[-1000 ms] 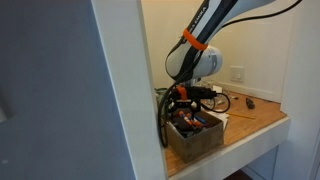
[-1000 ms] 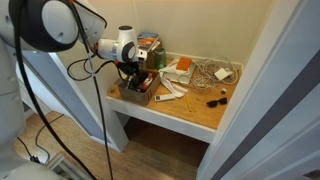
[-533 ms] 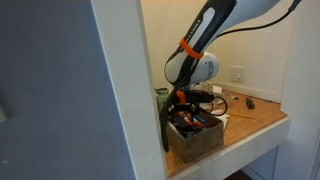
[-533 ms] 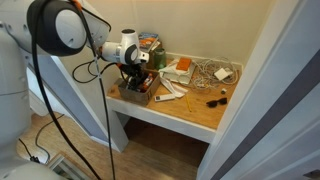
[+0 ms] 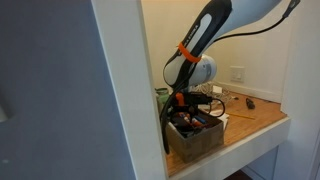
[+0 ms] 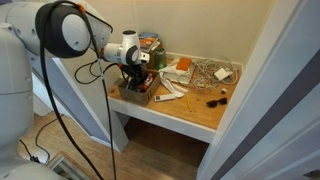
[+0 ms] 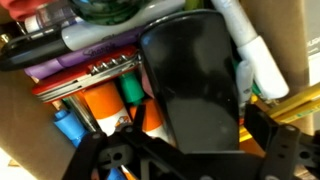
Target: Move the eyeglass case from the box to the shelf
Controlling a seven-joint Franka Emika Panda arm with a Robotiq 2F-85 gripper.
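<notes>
The eyeglass case is a dark oblong case lying in the brown box, among orange, red and purple items. The box stands at the end of the wooden shelf, seen in both exterior views. My gripper reaches down into the box. Its fingers are open on either side of the case's near end, with thin gaps showing. In the exterior views the case is hidden by the gripper.
A white alcove post stands close beside the box. On the shelf board lie a tangle of white cables, a green can, a white item and a tiny black item.
The upper arm has leaned over a little further. The gripper stays down in the box, at most slightly lower.
</notes>
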